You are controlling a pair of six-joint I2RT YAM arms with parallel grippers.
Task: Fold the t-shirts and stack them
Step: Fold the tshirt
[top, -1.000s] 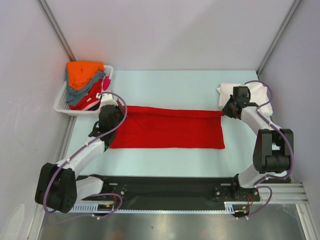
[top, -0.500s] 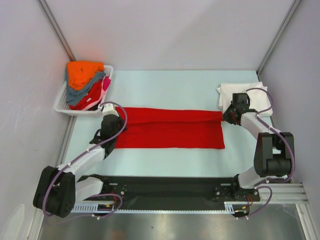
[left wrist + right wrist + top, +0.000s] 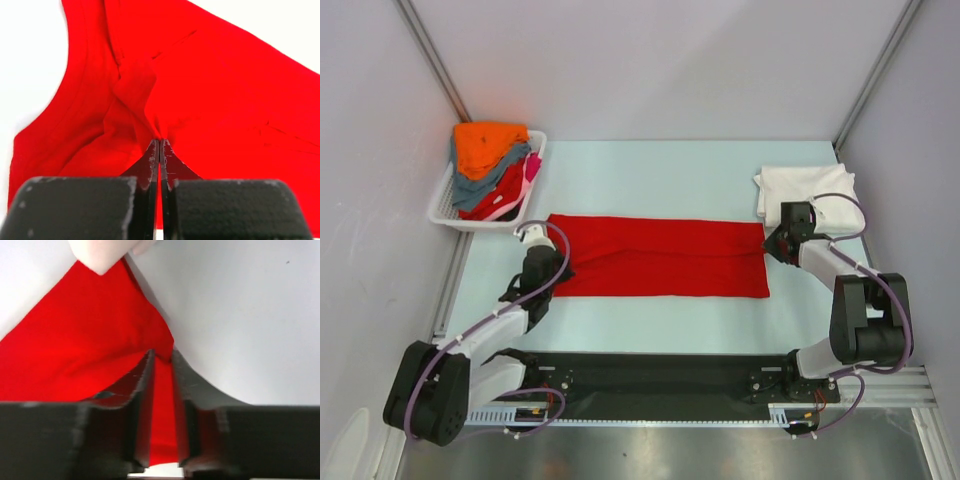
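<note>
across the table, red t-shirt (image 3: 660,257) lengthwise

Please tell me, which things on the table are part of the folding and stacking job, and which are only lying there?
Job: red shirt, held by left gripper and right gripper; folded white shirt; shirts in the basket: orange, grey-teal, red with pink trim.

Just there: basket, table.

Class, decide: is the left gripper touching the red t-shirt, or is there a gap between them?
Touching. The left wrist view shows the left gripper with its jaws pressed together on a pinched fold of the red t-shirt.
</note>
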